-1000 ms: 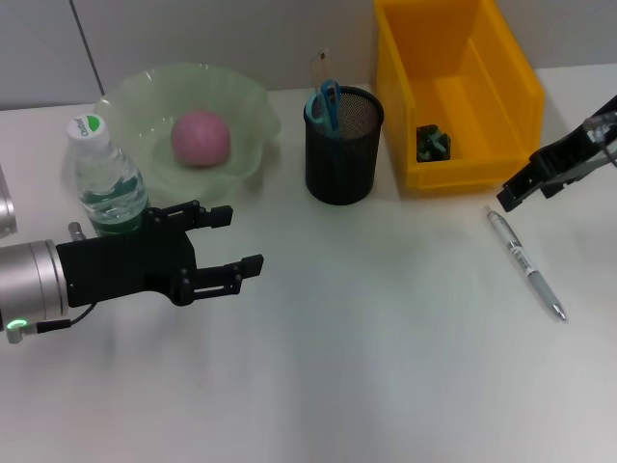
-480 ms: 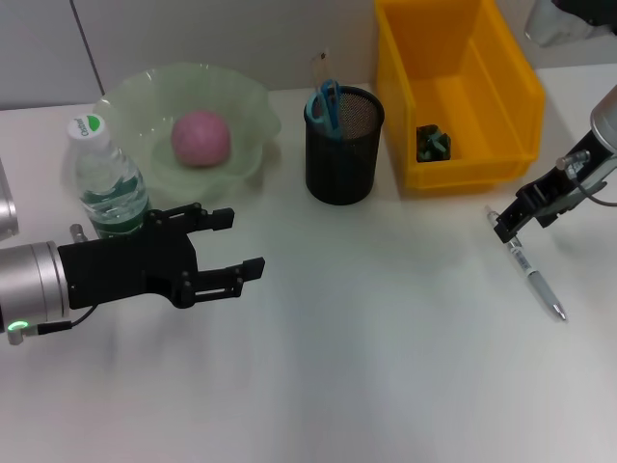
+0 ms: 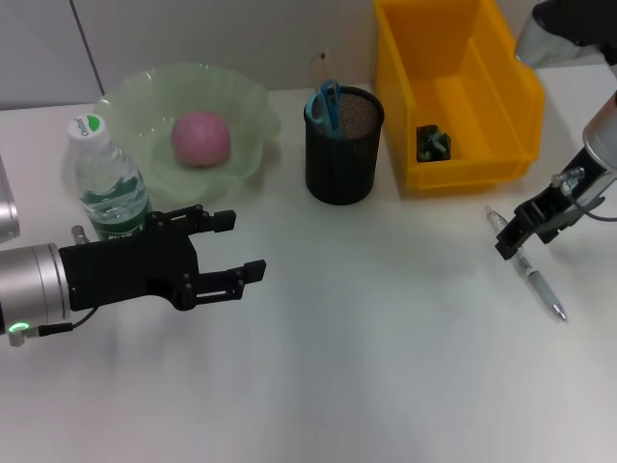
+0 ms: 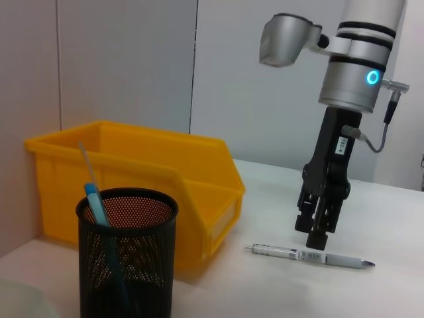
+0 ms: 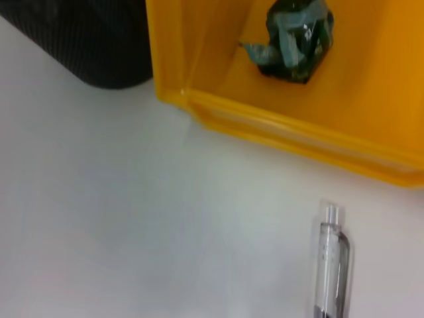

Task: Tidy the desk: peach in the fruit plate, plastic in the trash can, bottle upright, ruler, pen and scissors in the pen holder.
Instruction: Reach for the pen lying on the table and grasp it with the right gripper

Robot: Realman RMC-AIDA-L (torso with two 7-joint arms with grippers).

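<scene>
A silver pen (image 3: 528, 270) lies on the white desk at the right, in front of the yellow trash bin (image 3: 501, 68). My right gripper (image 3: 507, 243) hangs open just over the pen, pointing down; the left wrist view shows the right gripper (image 4: 318, 240) a little above the pen (image 4: 311, 255). Crumpled dark plastic (image 3: 432, 143) lies in the bin. Blue scissors (image 3: 325, 104) and a ruler (image 3: 320, 66) stand in the black mesh pen holder (image 3: 342, 154). The pink peach (image 3: 201, 137) rests in the green fruit plate (image 3: 246, 106). The bottle (image 3: 108, 183) stands upright. My left gripper (image 3: 229, 246) is open beside it.
The wall runs close behind the plate, the pen holder and the bin. Bare white desk stretches across the front and middle. In the right wrist view the bin's front wall (image 5: 285, 126) lies just beyond the pen (image 5: 329, 265).
My right gripper has come down and inward from near the bin's corner to just above the pen. The left arm and all objects have stayed put.
</scene>
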